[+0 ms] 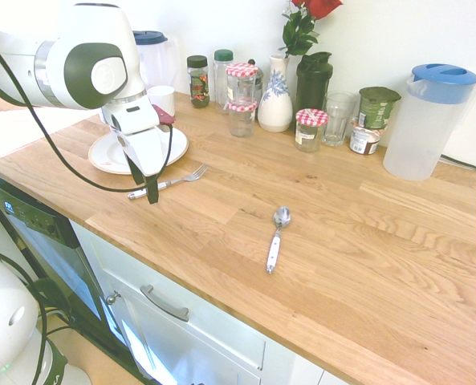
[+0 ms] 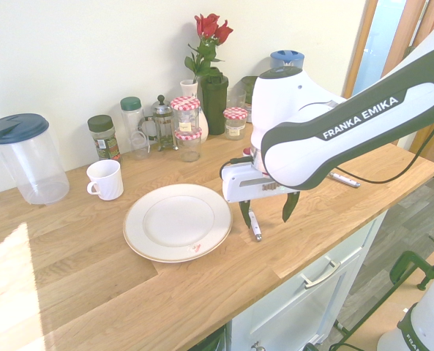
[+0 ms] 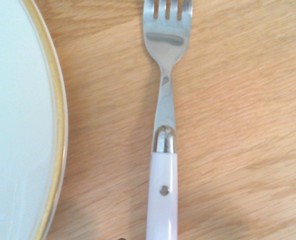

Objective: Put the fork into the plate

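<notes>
The fork [image 1: 176, 181] lies flat on the wooden counter just right of the plate [image 1: 101, 154], its tines pointing away from the counter's front edge. In the wrist view the fork [image 3: 165, 110] fills the middle, with its whitish handle nearest the camera and the gold-rimmed plate [image 3: 48, 125] beside it. My gripper [image 1: 144, 183] hangs open low over the handle end, one finger on each side of it. From the other side, the gripper [image 2: 266, 212] straddles the fork [image 2: 255, 226] next to the empty plate [image 2: 147, 241]. Nothing is held.
A spoon [image 1: 275, 237] lies further right on the counter. A white mug [image 2: 105, 179] stands behind the plate. Jars [image 1: 241, 88], a vase with a rose [image 1: 275, 96], a glass [image 1: 339, 116] and two lidded pitchers [image 1: 426, 120] line the back wall. The counter's front edge is close.
</notes>
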`<state>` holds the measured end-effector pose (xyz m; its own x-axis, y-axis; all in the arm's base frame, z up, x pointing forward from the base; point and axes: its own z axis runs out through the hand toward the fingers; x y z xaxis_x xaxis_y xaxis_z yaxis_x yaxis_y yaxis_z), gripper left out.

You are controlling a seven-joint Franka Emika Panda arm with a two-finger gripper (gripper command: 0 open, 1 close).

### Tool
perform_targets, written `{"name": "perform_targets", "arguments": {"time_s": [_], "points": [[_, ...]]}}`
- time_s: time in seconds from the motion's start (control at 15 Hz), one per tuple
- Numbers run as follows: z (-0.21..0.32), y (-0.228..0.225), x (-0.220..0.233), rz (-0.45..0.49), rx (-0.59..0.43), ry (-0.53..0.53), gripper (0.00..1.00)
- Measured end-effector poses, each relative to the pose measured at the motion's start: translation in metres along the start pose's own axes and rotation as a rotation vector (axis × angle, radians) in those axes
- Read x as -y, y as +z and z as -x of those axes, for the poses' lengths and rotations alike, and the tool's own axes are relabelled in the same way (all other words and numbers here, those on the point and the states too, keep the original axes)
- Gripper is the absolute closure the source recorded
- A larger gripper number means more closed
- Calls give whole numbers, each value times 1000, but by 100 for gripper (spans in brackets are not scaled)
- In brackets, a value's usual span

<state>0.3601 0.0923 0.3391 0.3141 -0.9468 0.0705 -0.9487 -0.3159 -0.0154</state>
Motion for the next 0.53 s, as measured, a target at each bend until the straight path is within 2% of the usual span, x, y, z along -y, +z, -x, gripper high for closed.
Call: {"name": "perform_targets", "arguments": {"time_s": [0.07,0.13,0.53], "points": [[0,3,1,-1,2,5,0],[2,5,3,-5,3,10,100],[0,13,6,-11,11,61,100]]}}
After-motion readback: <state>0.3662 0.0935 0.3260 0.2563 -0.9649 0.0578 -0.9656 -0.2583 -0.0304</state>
